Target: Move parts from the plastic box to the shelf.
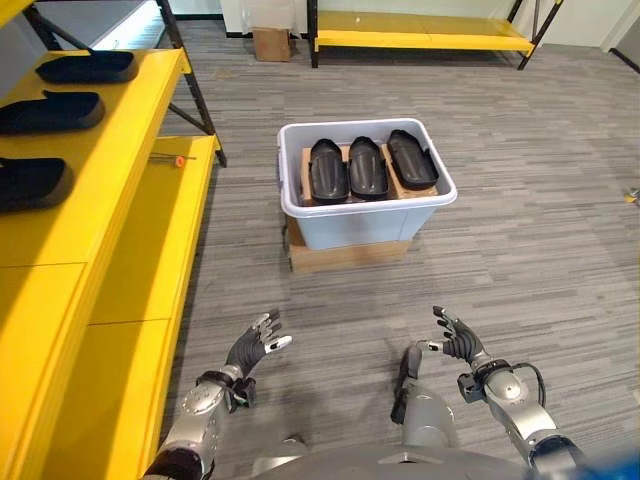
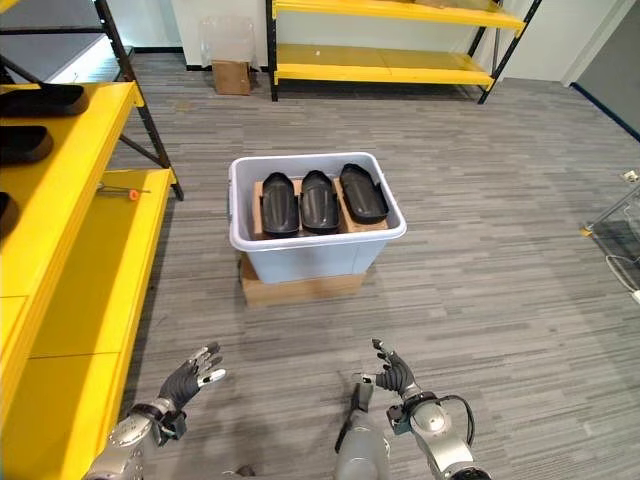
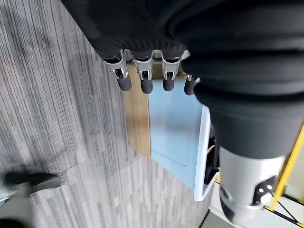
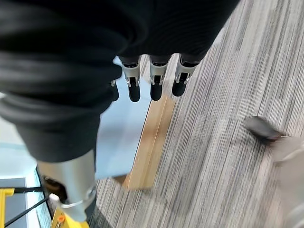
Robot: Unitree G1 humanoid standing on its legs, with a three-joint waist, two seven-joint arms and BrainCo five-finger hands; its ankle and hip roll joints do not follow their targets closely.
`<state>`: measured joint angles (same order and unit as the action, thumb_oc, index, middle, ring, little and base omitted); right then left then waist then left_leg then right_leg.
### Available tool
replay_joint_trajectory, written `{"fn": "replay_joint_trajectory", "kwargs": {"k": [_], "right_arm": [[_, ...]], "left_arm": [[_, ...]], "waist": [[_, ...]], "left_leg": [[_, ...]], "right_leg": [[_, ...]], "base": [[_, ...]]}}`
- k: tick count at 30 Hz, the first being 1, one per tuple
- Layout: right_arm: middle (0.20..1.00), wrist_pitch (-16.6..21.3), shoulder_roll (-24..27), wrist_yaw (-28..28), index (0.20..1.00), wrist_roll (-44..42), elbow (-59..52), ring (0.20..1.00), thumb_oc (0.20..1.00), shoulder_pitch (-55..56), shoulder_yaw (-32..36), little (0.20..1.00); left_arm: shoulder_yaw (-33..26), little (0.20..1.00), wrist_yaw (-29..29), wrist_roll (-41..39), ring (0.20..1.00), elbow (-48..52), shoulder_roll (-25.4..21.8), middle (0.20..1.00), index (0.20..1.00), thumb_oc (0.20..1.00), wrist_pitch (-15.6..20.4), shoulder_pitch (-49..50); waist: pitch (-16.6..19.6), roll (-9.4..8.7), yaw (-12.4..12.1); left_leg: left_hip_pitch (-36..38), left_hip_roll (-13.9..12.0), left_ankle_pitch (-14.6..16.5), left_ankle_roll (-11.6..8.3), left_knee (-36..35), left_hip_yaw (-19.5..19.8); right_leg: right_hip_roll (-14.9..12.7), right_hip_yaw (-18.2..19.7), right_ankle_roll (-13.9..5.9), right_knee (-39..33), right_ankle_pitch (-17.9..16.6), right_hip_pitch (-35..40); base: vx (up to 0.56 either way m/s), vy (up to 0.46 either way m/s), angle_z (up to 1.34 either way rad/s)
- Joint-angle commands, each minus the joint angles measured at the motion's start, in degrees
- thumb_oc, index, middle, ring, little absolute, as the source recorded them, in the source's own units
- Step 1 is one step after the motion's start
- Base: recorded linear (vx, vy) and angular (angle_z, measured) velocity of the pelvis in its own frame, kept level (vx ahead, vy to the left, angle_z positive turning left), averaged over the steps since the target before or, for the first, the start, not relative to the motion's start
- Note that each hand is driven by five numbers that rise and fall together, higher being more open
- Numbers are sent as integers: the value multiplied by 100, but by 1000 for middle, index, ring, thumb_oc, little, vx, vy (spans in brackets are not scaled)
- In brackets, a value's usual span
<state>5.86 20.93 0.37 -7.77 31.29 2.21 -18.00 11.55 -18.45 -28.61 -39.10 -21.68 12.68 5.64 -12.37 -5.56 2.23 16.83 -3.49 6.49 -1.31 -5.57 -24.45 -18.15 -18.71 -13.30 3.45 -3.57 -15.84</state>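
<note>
A pale plastic box stands on a flat cardboard base on the floor ahead. Three black oblong parts lie side by side in it on cardboard. More black parts rest on the top board of the yellow shelf at my left. My left hand hovers low in front of the box, fingers relaxed and empty. My right hand hovers to the right at the same height, open too. Both hands are well short of the box. The box wall lies past my left fingers.
An orange-handled screwdriver lies on the shelf's lower board. A cardboard carton and a second yellow rack stand at the far wall. Grey carpet lies all round the box.
</note>
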Motion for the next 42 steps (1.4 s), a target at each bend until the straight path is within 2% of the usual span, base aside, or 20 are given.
{"fn": "replay_joint_trajectory", "kwargs": {"k": [1, 4, 6, 7, 9, 10, 12, 15, 18, 19, 20, 23, 24, 25, 26, 28, 29, 33, 38, 42], "right_arm": [[1000, 267, 64, -186, 1000, -158, 74, 1000, 1000, -268, 308, 1000], [1000, 218, 95, -275, 1000, -213, 80, 1000, 1000, -239, 320, 1000], [1000, 153, 224, -271, 1000, -195, 59, 1000, 1000, -235, 361, 1000], [1000, 197, 361, -232, 1000, -171, 145, 1000, 1000, -254, 411, 1000], [1000, 247, 424, -221, 1000, -172, 196, 1000, 1000, -272, 445, 1000], [1000, 311, 499, -218, 1000, -192, 231, 1000, 1000, -285, 497, 1000], [1000, 346, 550, -218, 1000, -235, 244, 1000, 1000, -277, 591, 1000], [1000, 340, 569, -268, 1000, -254, 283, 1000, 1000, -292, 679, 1000], [1000, 414, 550, -240, 1000, -277, 350, 1000, 1000, -331, 698, 1000], [1000, 431, 533, -225, 1000, -289, 360, 1000, 1000, -348, 697, 1000], [1000, 374, 497, -233, 1000, -299, 305, 1000, 1000, -379, 669, 1000], [1000, 303, 478, -235, 1000, -276, 256, 1000, 1000, -401, 618, 1000], [1000, 277, 474, -211, 1000, -268, 246, 1000, 1000, -418, 565, 1000], [1000, 247, 456, -211, 1000, -220, 215, 1000, 1000, -425, 487, 1000], [1000, 234, 453, -206, 1000, -206, 196, 1000, 1000, -421, 471, 1000], [1000, 151, 457, -207, 1000, -174, 77, 1000, 1000, -370, 397, 1000], [1000, 76, 442, -201, 1000, -157, 14, 1000, 1000, -308, 363, 1000], [1000, 99, 380, -180, 1000, -178, 51, 1000, 1000, -232, 338, 1000], [1000, 196, 273, 60, 1000, -38, 199, 1000, 1000, -180, 268, 1000], [1000, 257, 186, 117, 1000, 41, 109, 1000, 1000, -172, 148, 1000]], "left_arm": [[472, 1000, -296, 412, 1000, 118, 33, 1000, 1000, 1000, 433, -15], [460, 1000, -293, 320, 1000, 137, 42, 1000, 1000, 1000, 335, 9], [373, 1000, -284, 268, 1000, 189, 98, 1000, 1000, 1000, 306, 50], [343, 1000, -298, 227, 1000, 195, 159, 1000, 1000, 1000, 346, 66], [326, 1000, -287, 167, 1000, 202, 186, 1000, 1000, 1000, 373, 50], [294, 1000, -262, 73, 1000, 198, 213, 1000, 1000, 1000, 377, -1], [229, 1000, -228, 54, 1000, 218, 233, 1000, 1000, 1000, 389, -67], [99, 1000, -150, -13, 1000, 258, 235, 1000, 1000, 1000, 404, -164], [28, 1000, -114, -20, 1000, 313, 212, 1000, 1000, 1000, 417, -186], [-2, 1000, -82, 13, 1000, 334, 197, 1000, 1000, 1000, 435, -183], [-24, 1000, -12, 22, 1000, 363, 175, 1000, 1000, 1000, 437, -179], [-59, 1000, 47, -5, 1000, 376, 169, 1000, 1000, 1000, 456, -141], [-91, 1000, 104, -41, 1000, 341, 196, 1000, 1000, 1000, 527, -92], [-156, 1000, 146, -120, 1000, 345, 212, 1000, 1000, 1000, 561, -40], [-182, 1000, 152, -146, 1000, 348, 213, 1000, 1000, 1000, 562, -31], [-368, 1000, 88, -321, 1000, 287, 249, 1000, 1000, 1000, 573, -18], [-464, 1000, 69, -306, 1000, 184, 315, 1000, 1000, 1000, 582, -71], [-464, 1000, 27, -259, 1000, 170, 321, 1000, 1000, 1000, 550, -143], [-338, 1000, 25, -167, 1000, 93, 338, 1000, 1000, 1000, 567, -260], [-290, 1000, 9, -33, 1000, 24, 301, 1000, 1000, 1000, 620, -263]], "waist": [[7, 147, -1], [82, 135, 10], [186, 89, 30], [289, 169, 31], [310, 185, 30], [325, 205, 41], [313, 198, 48], [230, 209, 3], [193, 234, -20], [189, 247, -19], [200, 298, -17], [204, 343, -71], [201, 379, -133], [173, 435, -202], [162, 447, -209], [111, 532, -201], [113, 537, -105], [89, 508, -13], [97, 465, 15], [142, 415, 0]], "left_leg": [[-470, -21, -127, 125, 358, 780], [-351, -85, 2, 60, 459, 661], [-249, -99, 33, -13, 623, 464], [-313, -314, 29, -165, 1269, 367], [-463, -452, -143, -276, 1772, 309], [-666, -616, -370, -421, 2363, 211], [-980, -922, -729, -616, 3098, 49], [-1415, -935, -744, -608, 3512, 103], [-1424, -730, -577, -470, 3111, 74], [-1351, -642, -522, -414, 2811, 20], [-1269, -511, -546, -378, 2027, -39], [-1294, -387, -696, -389, 1232, 102], [-1337, -369, -877, -443, 800, 262], [-1474, -523, -1274, -581, 571, 466], [-1504, -582, -1359, -604, 538, 490], [-1698, -977, -1879, -679, 404, 424], [-1588, -1150, -1830, -764, 373, 257], [-1464, -1215, -1740, -761, 463, 8], [-1340, -897, -1262, -527, 575, -22], [-1260, -731, -1086, -390, 573, 59]], "right_leg": [[461, 304, 80, -699, -1067, 917], [546, 192, 58, -618, -960, 1083], [620, -27, 277, -515, -849, 1186], [859, -104, 480, -504, -546, 1414], [981, -151, 631, -525, -423, 1517], [1122, -202, 796, -564, -278, 1650], [1261, -312, 970, -662, -127, 1848], [1335, -377, 1071, -693, 12, 2037], [1309, -360, 1028, -668, 17, 2073], [1291, -366, 997, -653, 13, 2073], [1291, -371, 945, -658, 11, 2114], [1296, -278, 891, -724, 39, 2248], [1308, -202, 867, -786, 75, 2355], [1339, -91, 890, -809, 162, 2467], [1337, -68, 900, -808, 187, 2495], [1314, -62, 974, -746, 230, 2523], [1224, -145, 933, -603, 371, 2572], [1132, -275, 927, -298, 508, 2531], [1016, -246, 884, -75, 572, 2504], [977, -145, 824, 45, 609, 2461]], "base": [[797, -702, 62], [388, -290, 61], [390, -337, -10], [335, -352, -19], [264, -329, 11], [194, -326, 2], [191, -341, -20], [148, -226, 3], [107, -57, 16], [154, 33, 7], [122, 39, 11], [130, 82, 21], [189, 112, -7], [192, 105, -23], [106, 88, -60], [180, 175, -44], [274, 203, -9], [192, 179, -12], [202, 235, -2], [187, 234, -4]]}}
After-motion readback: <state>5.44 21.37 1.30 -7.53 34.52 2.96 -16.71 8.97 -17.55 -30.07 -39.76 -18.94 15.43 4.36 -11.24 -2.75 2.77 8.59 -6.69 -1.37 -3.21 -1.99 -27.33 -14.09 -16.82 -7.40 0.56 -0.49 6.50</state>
